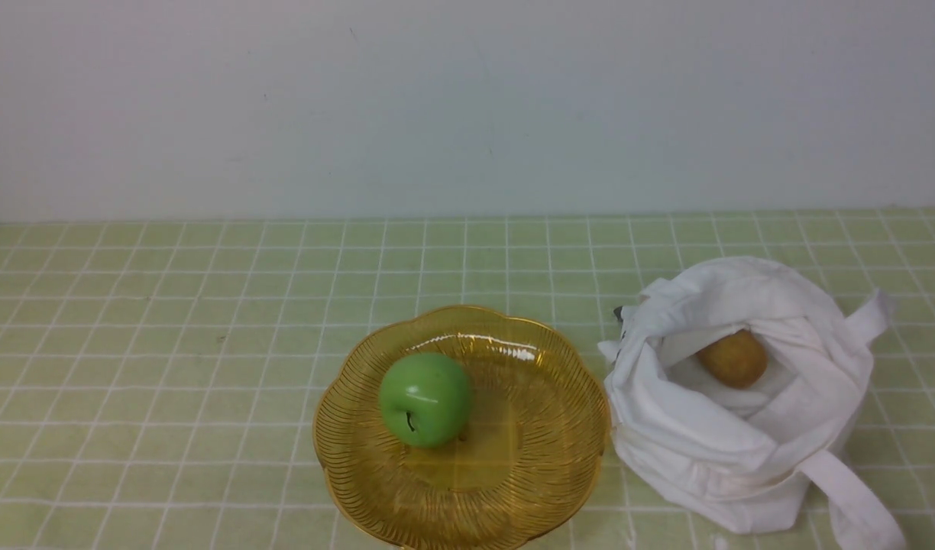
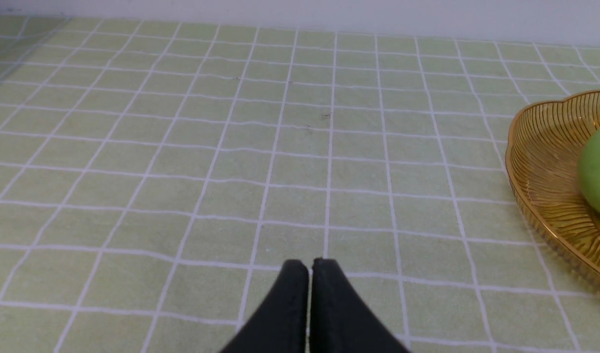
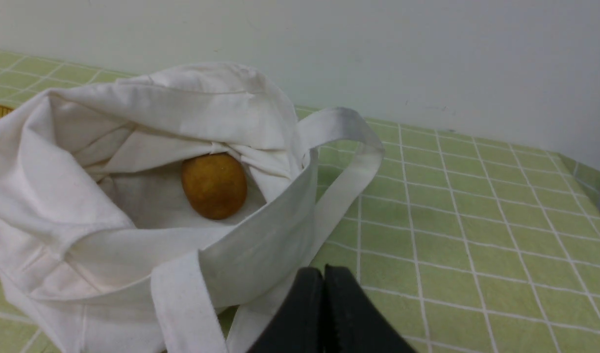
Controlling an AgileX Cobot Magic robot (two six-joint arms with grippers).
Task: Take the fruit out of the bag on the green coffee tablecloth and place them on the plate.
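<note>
You are heading for the brown fruit point(image 3: 214, 185) in the bag point(image 3: 133, 162); spread the right gripper point(image 3: 323, 274), now pressed together, before dipping inside.

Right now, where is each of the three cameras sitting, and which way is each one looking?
Front view: between the arms, facing the wall across the tablecloth, plate with apple, and bag; no arm shows.
Left wrist view: low over bare cloth, shut left gripper at the frame's edge, plate beside.
Right wrist view: near the bag, looking in at the brownish fruit, over the shut right gripper.
Front and left wrist views share plate and apple.
</note>
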